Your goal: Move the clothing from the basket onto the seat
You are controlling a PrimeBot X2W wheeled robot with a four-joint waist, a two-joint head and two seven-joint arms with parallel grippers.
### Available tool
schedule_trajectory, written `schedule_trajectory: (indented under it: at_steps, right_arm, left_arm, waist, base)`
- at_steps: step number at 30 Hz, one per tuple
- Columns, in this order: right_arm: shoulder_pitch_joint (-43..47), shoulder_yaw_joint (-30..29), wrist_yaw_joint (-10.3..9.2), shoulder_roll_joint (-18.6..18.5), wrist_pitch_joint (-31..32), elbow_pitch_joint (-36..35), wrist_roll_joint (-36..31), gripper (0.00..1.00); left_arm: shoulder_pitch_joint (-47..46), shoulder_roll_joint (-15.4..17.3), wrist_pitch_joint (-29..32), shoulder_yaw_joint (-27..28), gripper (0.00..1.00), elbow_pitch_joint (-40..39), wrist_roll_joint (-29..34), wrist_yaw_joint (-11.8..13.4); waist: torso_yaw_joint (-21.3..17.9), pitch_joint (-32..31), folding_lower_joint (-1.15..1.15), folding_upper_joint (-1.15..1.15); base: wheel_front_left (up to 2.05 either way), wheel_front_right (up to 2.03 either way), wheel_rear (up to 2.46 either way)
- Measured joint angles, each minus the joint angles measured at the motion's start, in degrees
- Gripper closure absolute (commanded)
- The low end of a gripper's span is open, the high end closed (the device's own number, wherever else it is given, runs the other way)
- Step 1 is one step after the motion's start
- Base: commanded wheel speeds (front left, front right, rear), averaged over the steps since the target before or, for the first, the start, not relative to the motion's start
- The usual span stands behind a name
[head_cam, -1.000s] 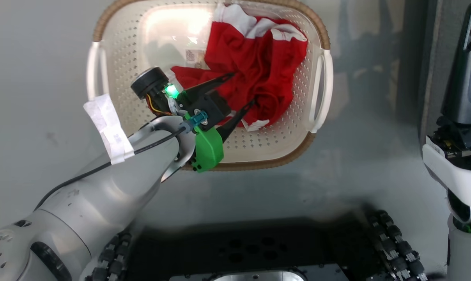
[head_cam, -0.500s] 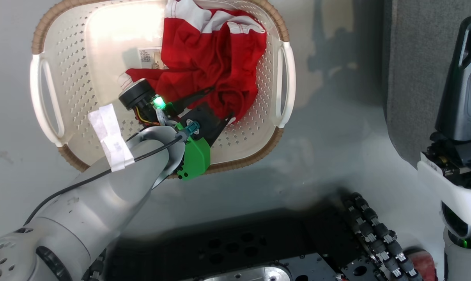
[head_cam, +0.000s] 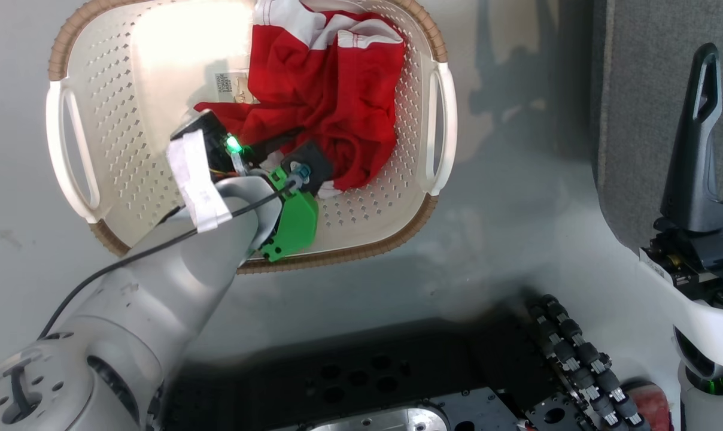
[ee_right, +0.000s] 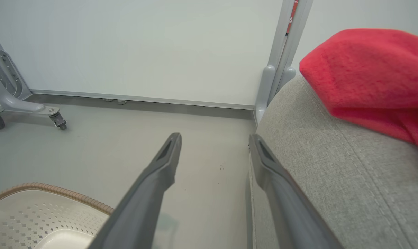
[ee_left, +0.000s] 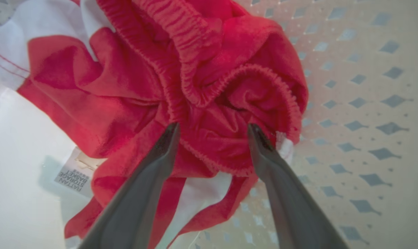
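The clothing (head_cam: 331,90) is a crumpled red heap with white trim in the right half of the cream perforated basket (head_cam: 421,36). My left arm reaches down into the basket, and its wrist (head_cam: 304,167) covers one of the fingers in the head view. In the left wrist view my left gripper (ee_left: 212,126) stands open, its fingertips on either side of a bunched elastic hem of the clothing (ee_left: 209,86), with nothing pinched. My right gripper (ee_right: 214,136) is open and empty beside the grey seat (ee_right: 333,173). In the head view it stands upright at the seat's (head_cam: 649,90) edge.
A label sticker (ee_left: 72,171) lies on the basket floor beside the cloth. A red fleecy item (ee_right: 368,69) rests on the seat. My wheeled base (head_cam: 577,353) is below the basket. A caster foot (ee_right: 56,119) and a white wall panel stand beyond the grey floor.
The head camera shifted, so the basket sits further left in the picture. My left gripper has tipped downward and sunk into the red heap, one of its fingers now hidden under the wrist. The right gripper stayed open.
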Motion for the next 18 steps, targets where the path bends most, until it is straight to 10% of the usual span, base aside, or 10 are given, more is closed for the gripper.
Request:
schedule_trajectory:
  at_steps: [18]
  right_arm:
    - [1.41, -0.44, 0.00, 0.01, 0.00, -0.75, 0.49, 0.00]
  left_arm:
    - [-3.74, -2.97, 7.72, 0.01, 0.00, 10.65, -1.24, -0.01]
  waist:
    - [-0.15, 0.16, 0.00, 0.00]
  base:
    - [0.00, 0.00, 0.00]
